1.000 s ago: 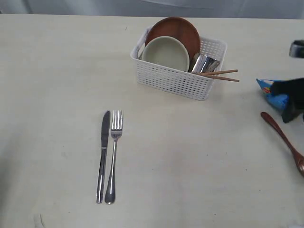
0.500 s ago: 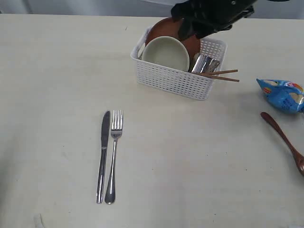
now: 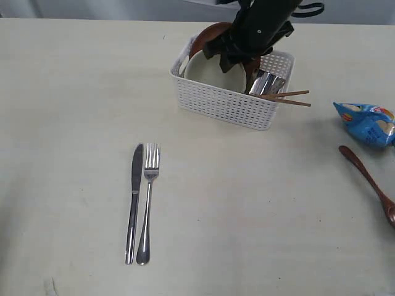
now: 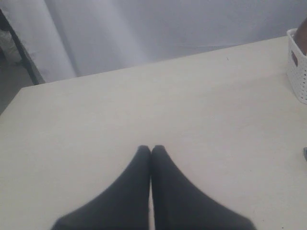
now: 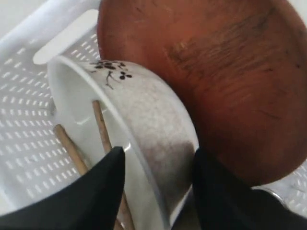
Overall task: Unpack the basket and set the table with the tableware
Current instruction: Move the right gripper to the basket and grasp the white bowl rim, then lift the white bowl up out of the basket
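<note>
Right gripper point(image 5: 158, 160) down inside basket point(image 3: 229, 106), jaws apart, straddling wall of bowl point(image 5: 148, 124): one finger point(image 5: 91, 196) inside bowl, other between bowl and plate point(image 5: 230, 81) (whether pads touch bowl, cannot tell). Cup point(image 3: 266, 82) and chopsticks point(image 3: 290, 97) in same basket, sticks poking over rim. Knife point(image 3: 134, 203), fork point(image 3: 148, 203) side by side on table point(image 3: 247, 203); spoon point(image 3: 369, 182) far right, near snack bag point(image 3: 365, 123). Left gripper point(image 4: 150, 149) closed, empty, above table

Right hand point(image 3: 233, 57): moved from the right edge of the counter point(image 3: 74, 92), by the snack bag point(image 3: 365, 123), to above the basket point(image 3: 222, 105), then sank into it, fingers point(image 5: 103, 191) apart astride the wall of the bowl point(image 5: 144, 110).
Snack bag: half-covered before, became fully exposed.
Plate point(image 3: 205, 38): became mostly hidden by the arm.
</note>
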You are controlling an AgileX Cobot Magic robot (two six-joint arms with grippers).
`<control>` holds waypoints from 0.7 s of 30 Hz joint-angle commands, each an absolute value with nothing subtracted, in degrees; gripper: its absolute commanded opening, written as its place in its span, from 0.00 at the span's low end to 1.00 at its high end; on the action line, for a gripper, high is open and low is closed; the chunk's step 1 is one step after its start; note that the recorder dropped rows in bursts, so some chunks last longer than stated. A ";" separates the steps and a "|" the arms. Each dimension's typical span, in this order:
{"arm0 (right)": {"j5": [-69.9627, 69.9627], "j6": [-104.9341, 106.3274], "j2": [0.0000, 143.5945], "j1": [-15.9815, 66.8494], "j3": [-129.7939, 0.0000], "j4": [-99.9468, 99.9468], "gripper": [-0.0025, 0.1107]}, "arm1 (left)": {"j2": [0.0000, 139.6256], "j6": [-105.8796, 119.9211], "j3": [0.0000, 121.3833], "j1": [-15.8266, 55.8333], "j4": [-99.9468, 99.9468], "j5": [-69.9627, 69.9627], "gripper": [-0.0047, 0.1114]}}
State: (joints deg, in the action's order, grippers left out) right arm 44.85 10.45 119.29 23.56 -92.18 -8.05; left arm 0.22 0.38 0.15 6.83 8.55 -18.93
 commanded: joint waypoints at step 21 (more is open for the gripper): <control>43.95 11.35 114.83 23.58 -95.20 -2.65 0.02 | 0.00 0.00 0.00 7.23 8.74 -18.35 0.04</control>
State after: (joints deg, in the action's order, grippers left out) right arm 45.32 13.06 116.24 23.66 -94.56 -4.60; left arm 0.22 0.38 0.15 6.83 8.55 -18.93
